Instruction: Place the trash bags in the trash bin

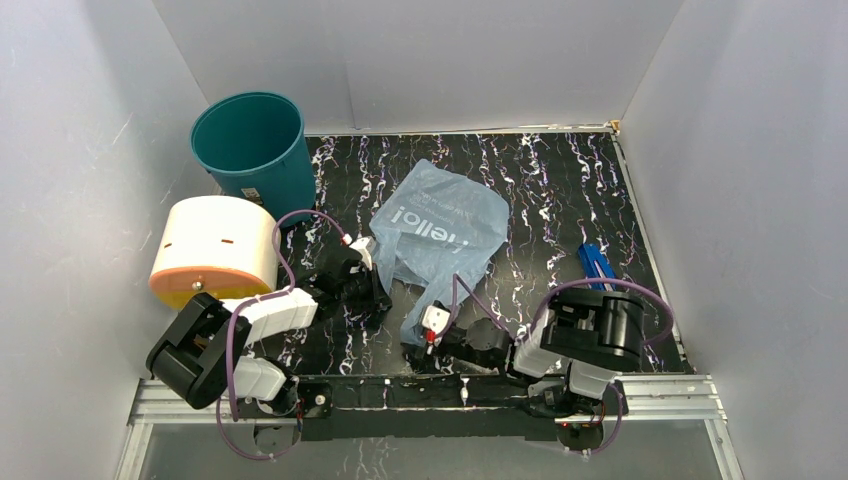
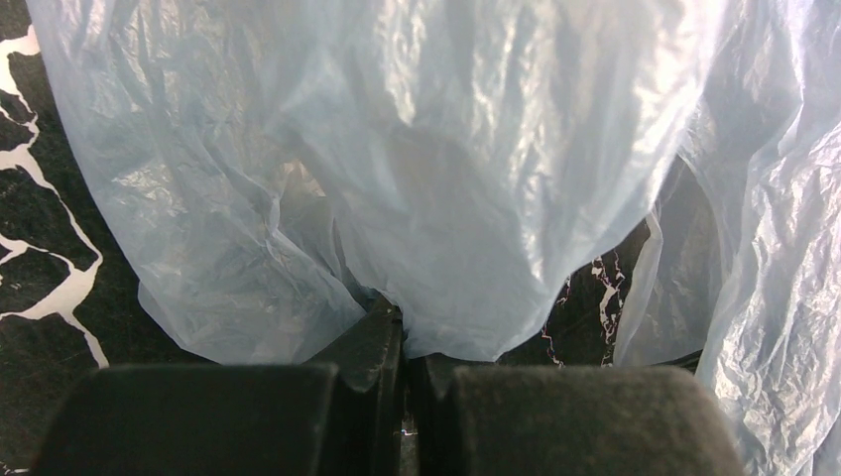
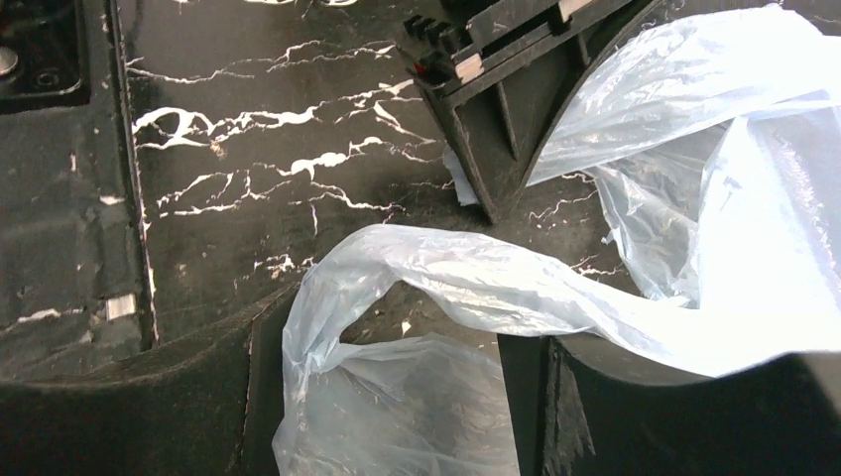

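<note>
Black marble-patterned tabletop with white veins, boxed in by plain white walls. Thin translucent light-blue plastic bag with white lettering lies crumpled mid-table, outside the teal round plastic bin. The bin stands upright, mouth open, in the far left corner, apart from the bag. Cream cylinder with an orange end lies on its side just in front of the bin. Left gripper: fingers pressed together, pinching the bag's left edge. Right gripper: fingers spread wide and low at the bag's near end, a twisted strap of the bag running across the gap, nothing clamped. Small blue object at the table's right side; too small to identify.
</note>
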Controlling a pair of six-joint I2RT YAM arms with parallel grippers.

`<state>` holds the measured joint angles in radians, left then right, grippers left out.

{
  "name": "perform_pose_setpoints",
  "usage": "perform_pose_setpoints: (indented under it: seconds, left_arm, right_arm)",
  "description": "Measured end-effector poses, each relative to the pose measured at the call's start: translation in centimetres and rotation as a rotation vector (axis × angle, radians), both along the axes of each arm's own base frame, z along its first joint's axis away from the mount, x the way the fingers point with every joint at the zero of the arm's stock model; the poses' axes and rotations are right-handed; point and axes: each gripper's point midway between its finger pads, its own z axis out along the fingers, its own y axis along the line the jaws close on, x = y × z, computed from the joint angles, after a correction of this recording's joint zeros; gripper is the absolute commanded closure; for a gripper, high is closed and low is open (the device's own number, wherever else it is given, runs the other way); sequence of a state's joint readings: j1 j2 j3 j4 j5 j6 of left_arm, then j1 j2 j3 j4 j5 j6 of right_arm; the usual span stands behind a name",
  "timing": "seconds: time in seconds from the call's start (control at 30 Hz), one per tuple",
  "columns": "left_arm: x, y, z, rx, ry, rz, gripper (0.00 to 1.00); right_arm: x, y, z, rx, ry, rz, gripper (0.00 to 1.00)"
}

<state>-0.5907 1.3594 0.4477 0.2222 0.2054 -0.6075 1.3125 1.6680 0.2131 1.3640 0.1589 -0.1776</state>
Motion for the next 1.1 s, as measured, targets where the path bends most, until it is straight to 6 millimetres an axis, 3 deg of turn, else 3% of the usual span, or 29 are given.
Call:
perform_pose_setpoints:
  seconds: [0.1, 0.23, 0.33, 0.57, 0.67, 0.8, 0.97, 1.1]
  left_arm:
    - [0.0, 0.0, 0.0, -0.002, 0.002, 0.002, 1.00]
    - [-0.1, -0.1, 0.0, -0.007, 0.007, 0.003, 1.00]
    - [-0.1, -0.1, 0.0, -0.007, 0.011, 0.006, 1.00]
    - [-0.2, 0.0, 0.3, -0.009, 0.009, 0.007, 1.00]
    - [-0.2, 0.0, 0.3, -0.008, 0.009, 0.008, 1.00]
    - [-0.2, 0.3, 0.4, 0.000, 0.005, 0.015, 1.00]
    - [-0.2, 0.6, 0.9, 0.010, -0.011, 0.025, 1.00]
    - [-0.1, 0.8, 1.1, 0.015, -0.017, 0.028, 1.00]
  right_arm:
    - [0.2, 0.6, 0.2, 0.023, -0.008, -0.011, 0.36]
    - [0.2, 1.2, -1.4, 0.002, -0.008, -0.013, 0.54]
    - [0.1, 1.6, -1.9, -0.004, -0.007, -0.011, 0.61]
    - [0.8, 1.6, 0.1, 0.032, -0.023, -0.055, 0.88]
    - [1.2, 2.5, 1.4, 0.034, 0.002, -0.078, 1.00]
    - [2.1, 3.1, 2.1, 0.025, 0.072, -0.132, 1.00]
    - [4.4, 0.8, 0.8, -0.016, 0.243, -0.235, 0.98]
    - [6.2, -0.8, 1.4, 0.023, 0.385, -0.276, 0.91]
